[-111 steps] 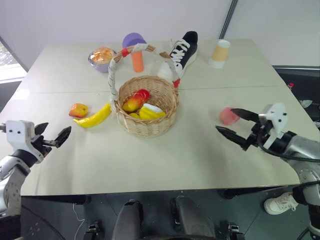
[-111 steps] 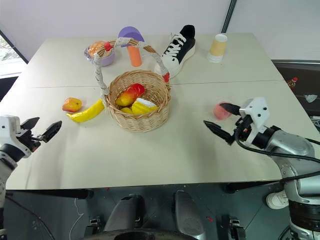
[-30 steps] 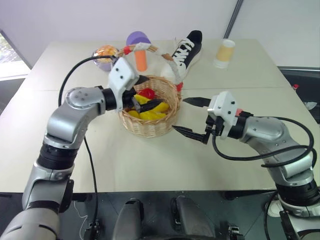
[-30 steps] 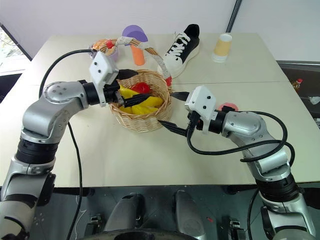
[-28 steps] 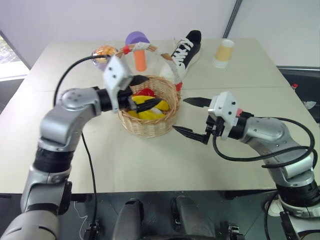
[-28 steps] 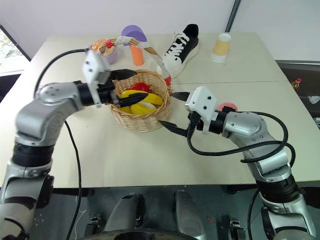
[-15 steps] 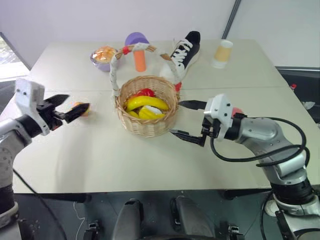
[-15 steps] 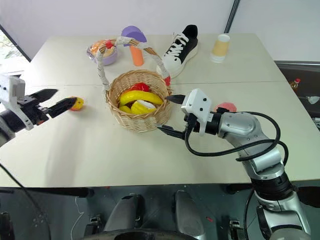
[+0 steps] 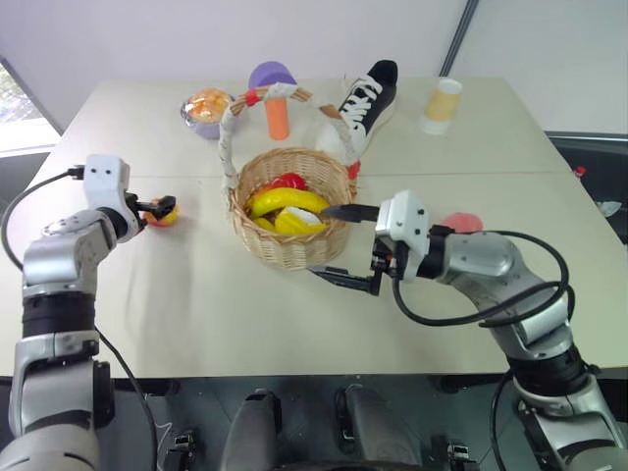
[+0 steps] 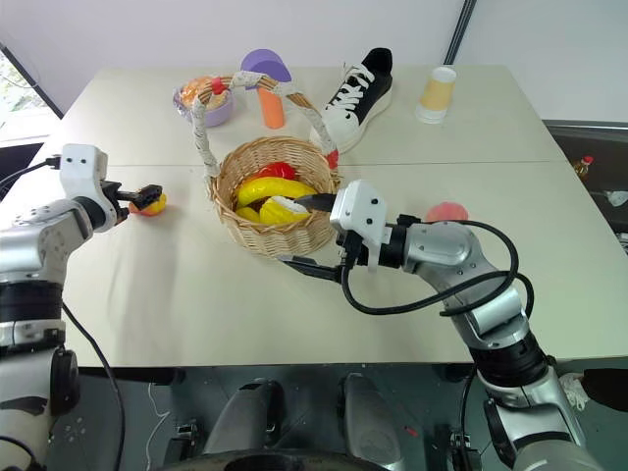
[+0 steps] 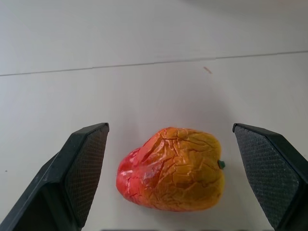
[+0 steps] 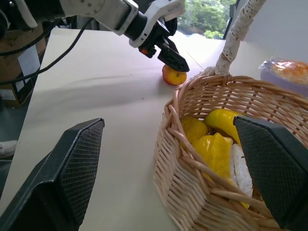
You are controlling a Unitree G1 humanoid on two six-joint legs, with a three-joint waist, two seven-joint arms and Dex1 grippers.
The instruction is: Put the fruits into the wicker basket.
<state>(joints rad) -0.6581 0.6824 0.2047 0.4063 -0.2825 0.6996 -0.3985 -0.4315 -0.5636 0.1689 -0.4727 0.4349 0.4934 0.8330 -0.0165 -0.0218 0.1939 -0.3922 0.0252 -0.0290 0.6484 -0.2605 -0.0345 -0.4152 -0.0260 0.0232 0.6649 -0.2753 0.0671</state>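
Beige table [image 9: 196, 314]: left gripper [image 9: 157, 209] spread wide around mango [image 11: 172, 169], nine o'clock of wicker basket [image 9: 294, 250]; right gripper [image 9: 343, 245] open, empty.

Our left arm reaches out to our left, elbow bent, the forearm running forward and inward. Its left gripper [image 9: 157, 208] points slightly downward, with both black fingers [image 11: 82, 168] spread wide apart and nothing clamped between them. Our right arm crosses in front of us, its forearm angled toward our left, cable looping beneath it. The right gripper [image 9: 339, 245] lies roughly level, pointing left, with its two fingers [image 12: 72, 168] gaping at full width, one above the other, and it carries nothing.
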